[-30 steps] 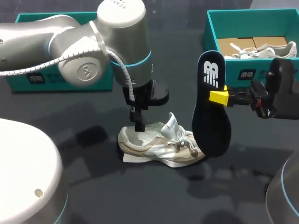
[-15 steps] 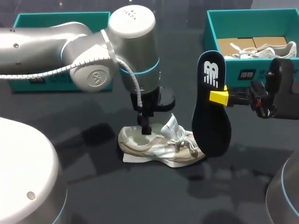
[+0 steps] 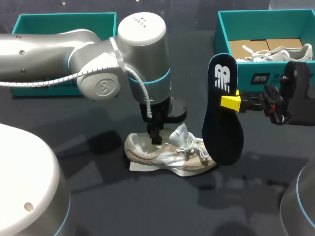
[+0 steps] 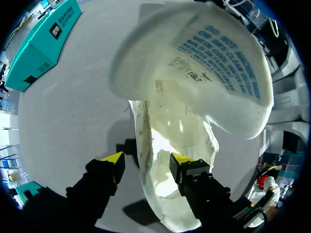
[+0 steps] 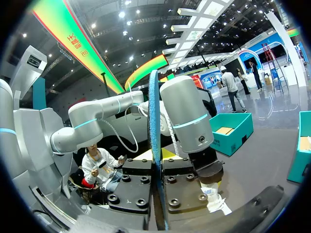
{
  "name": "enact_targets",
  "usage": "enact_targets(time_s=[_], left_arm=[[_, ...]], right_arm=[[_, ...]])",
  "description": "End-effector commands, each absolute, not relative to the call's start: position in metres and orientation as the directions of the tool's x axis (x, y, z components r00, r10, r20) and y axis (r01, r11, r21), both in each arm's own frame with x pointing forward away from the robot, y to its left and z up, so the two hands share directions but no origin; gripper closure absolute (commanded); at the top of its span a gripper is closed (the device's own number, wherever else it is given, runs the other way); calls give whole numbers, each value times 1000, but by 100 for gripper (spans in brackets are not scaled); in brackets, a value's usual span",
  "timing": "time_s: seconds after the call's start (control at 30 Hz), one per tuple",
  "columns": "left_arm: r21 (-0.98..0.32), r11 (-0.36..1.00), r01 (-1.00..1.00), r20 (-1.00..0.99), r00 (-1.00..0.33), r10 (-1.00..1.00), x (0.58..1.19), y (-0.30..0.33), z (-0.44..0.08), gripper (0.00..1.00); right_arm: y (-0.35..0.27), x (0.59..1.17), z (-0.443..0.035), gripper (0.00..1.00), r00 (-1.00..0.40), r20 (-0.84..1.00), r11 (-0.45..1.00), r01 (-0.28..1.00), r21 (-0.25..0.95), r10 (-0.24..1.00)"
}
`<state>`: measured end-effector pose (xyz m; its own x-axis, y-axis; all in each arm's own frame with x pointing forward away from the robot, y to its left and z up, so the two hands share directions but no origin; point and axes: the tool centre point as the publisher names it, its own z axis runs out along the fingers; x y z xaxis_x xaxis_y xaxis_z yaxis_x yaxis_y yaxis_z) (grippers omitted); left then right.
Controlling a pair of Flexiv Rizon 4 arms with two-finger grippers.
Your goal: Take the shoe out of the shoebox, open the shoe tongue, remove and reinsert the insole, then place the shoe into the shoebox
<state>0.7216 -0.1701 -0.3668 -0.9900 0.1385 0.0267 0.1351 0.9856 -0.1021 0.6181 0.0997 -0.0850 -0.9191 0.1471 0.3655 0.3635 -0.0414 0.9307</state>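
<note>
1. Far left at the back of the table (image 3: pixel 147 206): a teal box (image 3: pixel 59 20), partly hidden behind the left arm (image 3: pixel 49 49).
2. Left gripper (image 3: pixel 155 137) points straight down at the heel end of the shoe (image 3: pixel 165 157). Its fingers are apart. In the left wrist view one yellow tip (image 4: pixel 182 158) is inside the shoe opening and the other is outside, with the collar wall between them. Nothing is clamped.
3. Shoe stands on its sole mid-table, toe to the right. The tongue (image 4: pixel 204 68) is lifted, and its printed underside shows ahead of the left fingers.
4. Insole (image 3: pixel 222 118) is dark, upright and off the table. It is just right of the shoe, with its lower end by the toe.
5. Right gripper (image 3: pixel 231 102) comes in from the right on the right arm (image 3: pixel 295 93) and is clamped on the insole about mid-length. The right wrist view shows the insole edge-on between both fingers.
6. Far right at the back: an open teal shoebox (image 3: pixel 221 29), with a second shoe (image 3: pixel 280 51) and tan cardboard (image 3: pixel 256 46) inside.
</note>
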Motion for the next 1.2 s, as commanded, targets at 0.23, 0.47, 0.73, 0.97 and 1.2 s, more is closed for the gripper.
enact_targets(time_s=[0.23, 0.47, 0.73, 0.97, 1.2], left_arm=[[-94, 986, 139, 42, -989, 143, 721, -175, -377, 54], [-89, 986, 141, 50, -988, 145, 718, -175, -380, 76], [-88, 986, 145, 56, -987, 150, 715, -175, -379, 100], [-112, 978, 176, 72, -980, 185, 714, -173, -372, 100], [-149, 952, 266, 71, -958, 278, 717, -171, -351, 100]], right_arm=[[101, 617, -86, 100, -919, 366, -41, 364, 931, 149], [101, 617, -86, 100, -919, 366, -41, 364, 931, 149], [101, 617, -86, 100, -919, 366, -41, 364, 931, 149], [101, 617, -86, 100, -919, 366, -41, 364, 931, 149], [101, 617, -86, 100, -919, 366, -41, 364, 931, 149]])
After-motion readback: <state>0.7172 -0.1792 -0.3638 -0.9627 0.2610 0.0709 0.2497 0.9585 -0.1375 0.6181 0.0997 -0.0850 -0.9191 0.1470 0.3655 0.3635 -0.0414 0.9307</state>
